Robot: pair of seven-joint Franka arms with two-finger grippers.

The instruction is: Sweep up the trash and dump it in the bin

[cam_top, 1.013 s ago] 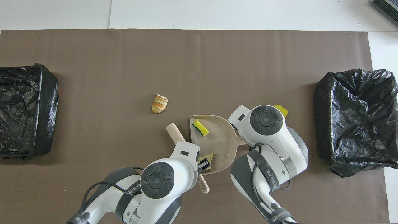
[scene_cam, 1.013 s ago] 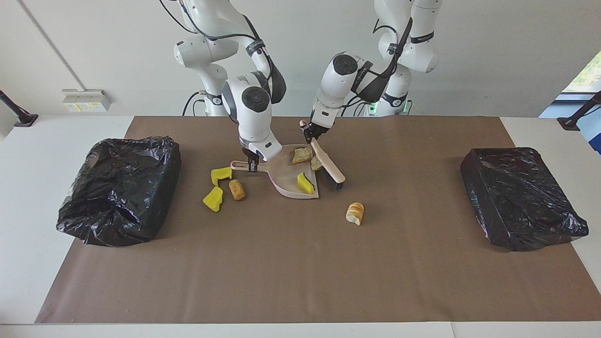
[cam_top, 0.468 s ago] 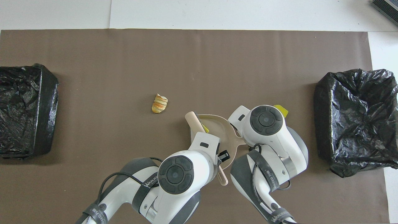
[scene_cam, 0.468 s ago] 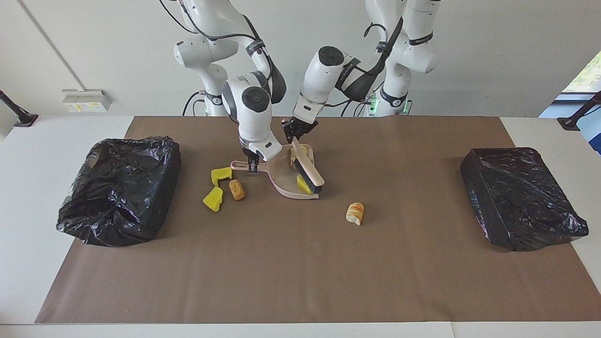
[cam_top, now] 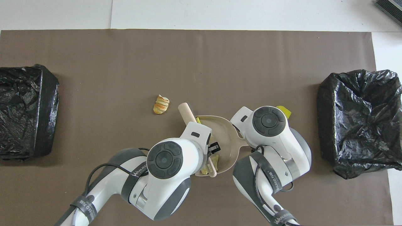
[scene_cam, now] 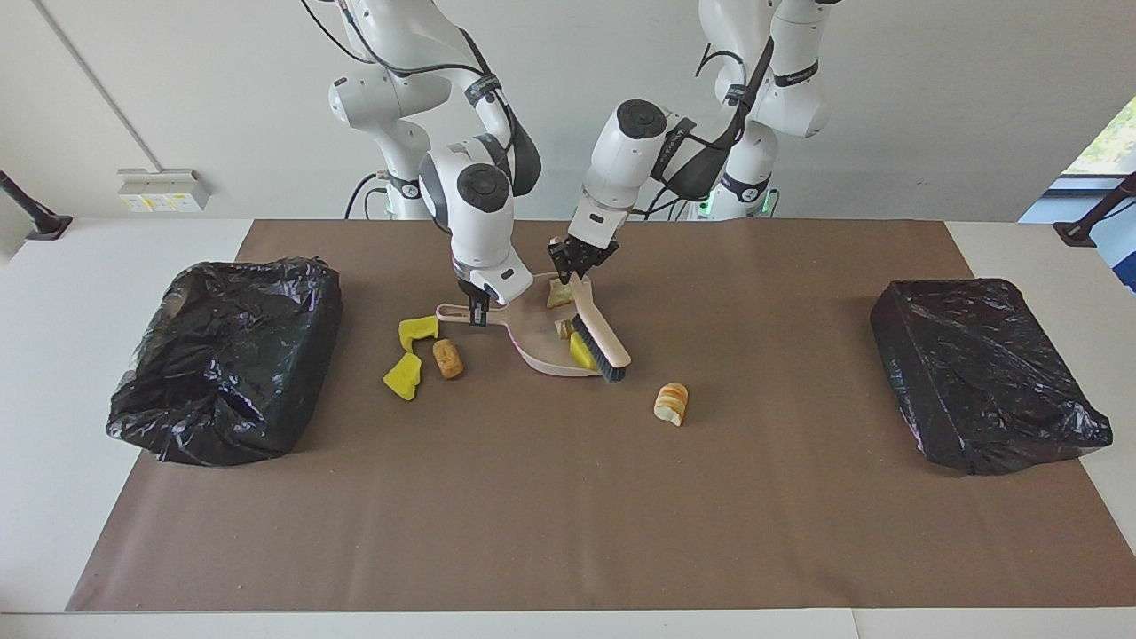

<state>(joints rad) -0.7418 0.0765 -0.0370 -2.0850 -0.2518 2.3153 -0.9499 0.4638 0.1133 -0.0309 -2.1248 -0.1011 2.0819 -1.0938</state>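
Observation:
A beige dustpan [scene_cam: 535, 335] [cam_top: 227, 135] lies flat on the brown mat, and my right gripper [scene_cam: 479, 312] is shut on its handle. My left gripper [scene_cam: 575, 262] [cam_top: 214, 147] is shut on the handle of a cream brush [scene_cam: 603, 346] [cam_top: 187, 113], whose dark bristles stand at the pan's mouth. In the pan lie a tan piece of trash [scene_cam: 559, 291] and a yellow sponge bit [scene_cam: 581, 353]. Two yellow sponge bits [scene_cam: 417, 330] [scene_cam: 404, 376] and a brown lump [scene_cam: 448, 358] lie beside the pan's handle. A bread-like slice [scene_cam: 672, 404] [cam_top: 161, 104] lies farther from the robots than the pan.
Two bins lined with black bags stand on the mat, one bin [scene_cam: 226, 355] [cam_top: 361, 119] at the right arm's end and the other bin [scene_cam: 981, 373] [cam_top: 22, 110] at the left arm's end. In the overhead view my right wrist [cam_top: 270, 121] hides its gripper.
The left gripper swung the brush from beside the pan across its mouth, pushing the tan pieces deeper in, then drew back a little toward the mouth. The right gripper and pan stayed still.

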